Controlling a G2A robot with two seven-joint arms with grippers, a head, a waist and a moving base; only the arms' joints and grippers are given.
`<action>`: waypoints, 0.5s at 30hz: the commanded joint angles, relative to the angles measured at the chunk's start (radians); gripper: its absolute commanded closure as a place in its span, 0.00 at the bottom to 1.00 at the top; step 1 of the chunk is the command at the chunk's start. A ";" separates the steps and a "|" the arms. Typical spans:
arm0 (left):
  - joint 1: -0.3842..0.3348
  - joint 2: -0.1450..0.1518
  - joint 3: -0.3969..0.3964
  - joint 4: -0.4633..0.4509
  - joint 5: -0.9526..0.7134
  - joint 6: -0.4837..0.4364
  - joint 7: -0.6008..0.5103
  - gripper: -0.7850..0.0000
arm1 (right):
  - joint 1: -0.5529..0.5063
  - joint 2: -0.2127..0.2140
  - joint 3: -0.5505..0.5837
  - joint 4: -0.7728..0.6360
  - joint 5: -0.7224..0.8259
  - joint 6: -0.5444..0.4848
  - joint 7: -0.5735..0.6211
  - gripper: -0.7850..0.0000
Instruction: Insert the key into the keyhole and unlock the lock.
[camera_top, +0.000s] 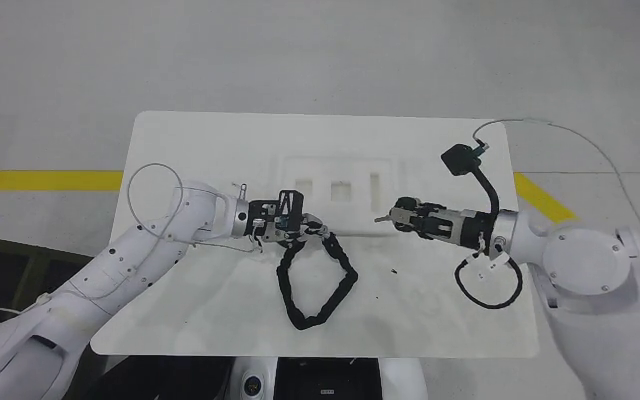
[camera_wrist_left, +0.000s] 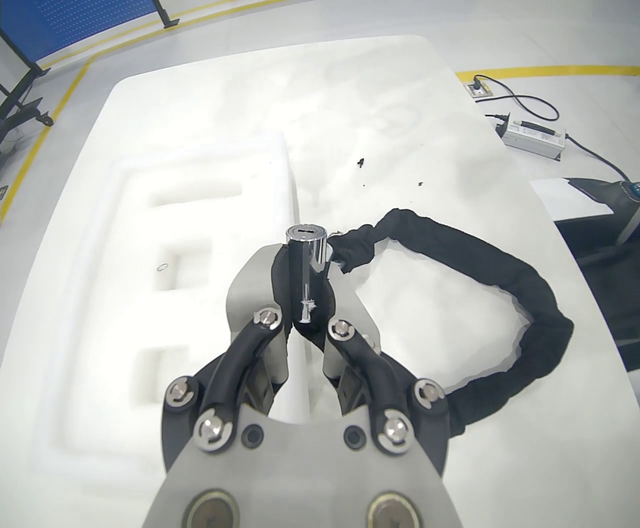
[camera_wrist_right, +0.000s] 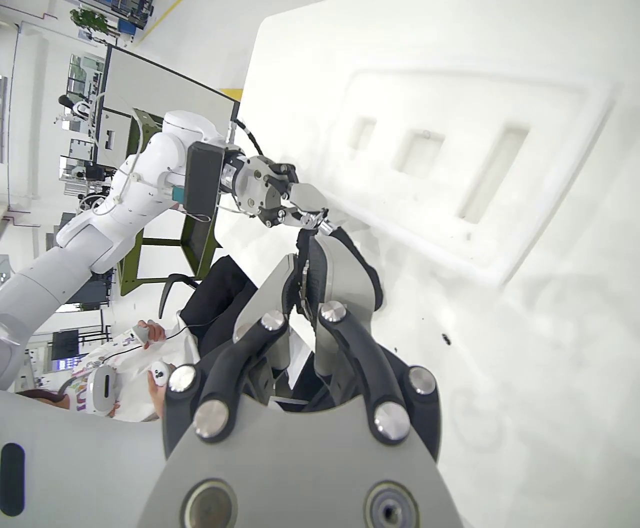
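Left pincer was clamped on the chrome lock cylinder, keyhole facing outward, evidently for insertion. Right pincer gripped the key near the cylinder, tip aimed at it.

Before the tray, lock lies left of key.

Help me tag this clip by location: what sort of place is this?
Probably a robotics lab or workshop hall: yellow floor lines run by the white table, a power supply lies cabled on the floor, and a blue partition stands beyond.
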 joint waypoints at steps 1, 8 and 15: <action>0.013 0.000 -0.012 -0.016 -0.017 0.027 -0.024 1.00 | -0.006 -0.001 -0.017 -0.014 0.010 0.049 -0.015 1.00; 0.054 -0.007 -0.032 -0.065 -0.006 0.096 -0.054 1.00 | -0.026 -0.011 -0.081 -0.032 0.043 0.191 -0.118 1.00; 0.057 -0.009 -0.033 -0.068 0.001 0.093 -0.047 1.00 | -0.022 -0.011 -0.084 -0.034 0.039 0.190 -0.131 1.00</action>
